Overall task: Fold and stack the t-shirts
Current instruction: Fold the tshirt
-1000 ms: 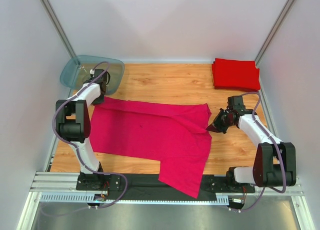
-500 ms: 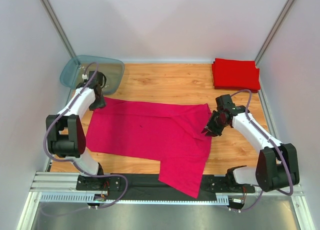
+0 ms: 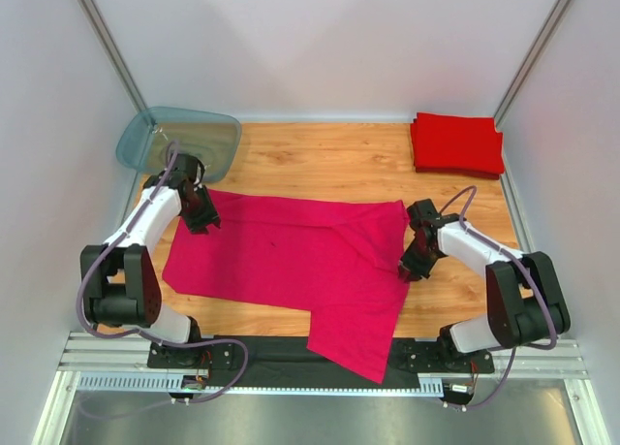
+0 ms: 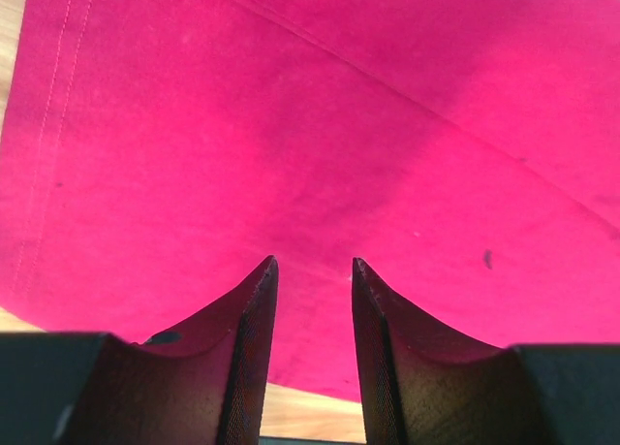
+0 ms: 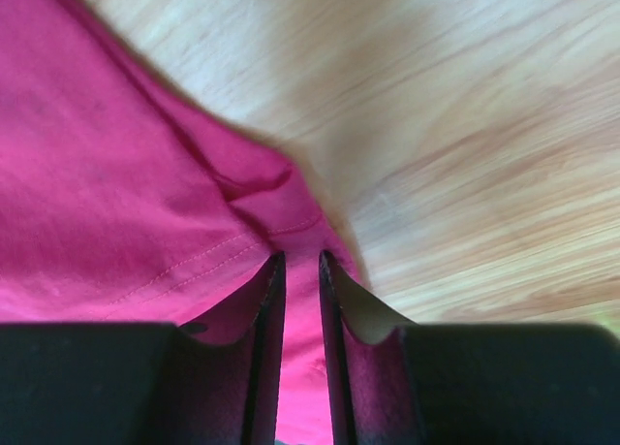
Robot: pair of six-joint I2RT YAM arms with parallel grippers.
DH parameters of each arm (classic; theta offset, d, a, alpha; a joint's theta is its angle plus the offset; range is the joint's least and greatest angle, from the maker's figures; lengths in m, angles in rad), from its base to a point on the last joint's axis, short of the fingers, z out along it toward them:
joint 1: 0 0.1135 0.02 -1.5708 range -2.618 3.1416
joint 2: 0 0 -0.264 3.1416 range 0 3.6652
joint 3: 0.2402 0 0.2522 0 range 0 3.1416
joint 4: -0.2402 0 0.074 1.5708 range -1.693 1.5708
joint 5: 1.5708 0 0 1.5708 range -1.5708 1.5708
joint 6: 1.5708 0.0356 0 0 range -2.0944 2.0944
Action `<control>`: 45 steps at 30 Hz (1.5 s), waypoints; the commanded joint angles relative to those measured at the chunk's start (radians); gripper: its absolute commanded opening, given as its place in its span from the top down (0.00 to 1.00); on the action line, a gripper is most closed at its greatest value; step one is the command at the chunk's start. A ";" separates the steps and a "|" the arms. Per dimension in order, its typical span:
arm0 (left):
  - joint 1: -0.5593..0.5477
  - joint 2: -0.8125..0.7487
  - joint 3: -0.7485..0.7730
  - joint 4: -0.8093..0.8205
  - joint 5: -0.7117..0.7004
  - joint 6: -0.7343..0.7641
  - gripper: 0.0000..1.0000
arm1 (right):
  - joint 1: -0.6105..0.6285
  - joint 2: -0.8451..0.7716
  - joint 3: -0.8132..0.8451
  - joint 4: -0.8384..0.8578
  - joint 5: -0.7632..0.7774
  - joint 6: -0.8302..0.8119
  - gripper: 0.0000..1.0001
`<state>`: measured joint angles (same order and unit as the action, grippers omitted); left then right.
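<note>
A magenta-pink t-shirt (image 3: 291,256) lies spread flat across the wooden table (image 3: 320,159), its near right part hanging over the front edge. My left gripper (image 3: 203,217) hovers above the shirt's far left corner. In the left wrist view its jaws (image 4: 312,266) stand open over the cloth (image 4: 291,125), with nothing between them. My right gripper (image 3: 414,266) sits at the shirt's right edge. Its jaws (image 5: 298,256) are a narrow gap apart over the rumpled hem (image 5: 262,188). Red folded t-shirts (image 3: 457,143) are stacked at the far right corner.
A translucent blue-grey tub (image 3: 179,135) stands at the far left corner, just behind the left arm. A black strip and metal rail (image 3: 126,353) run along the near edge. White walls close in on both sides.
Both grippers have opened. The left one moved from the tub side rightward over the shirt's corner. The right one moved nearer along the shirt's right edge. The shirt's left edge now lies further left.
</note>
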<state>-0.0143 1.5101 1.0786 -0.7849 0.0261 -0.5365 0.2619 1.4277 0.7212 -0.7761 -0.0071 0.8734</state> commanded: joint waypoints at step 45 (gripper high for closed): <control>0.053 0.498 0.372 0.279 0.203 -0.037 0.62 | -0.401 0.580 0.713 0.035 -0.372 -0.663 0.59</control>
<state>0.0380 1.9865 1.4353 -0.5392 0.2276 -0.5434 -0.1398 2.0014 1.4422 -0.7666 -0.3546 0.2592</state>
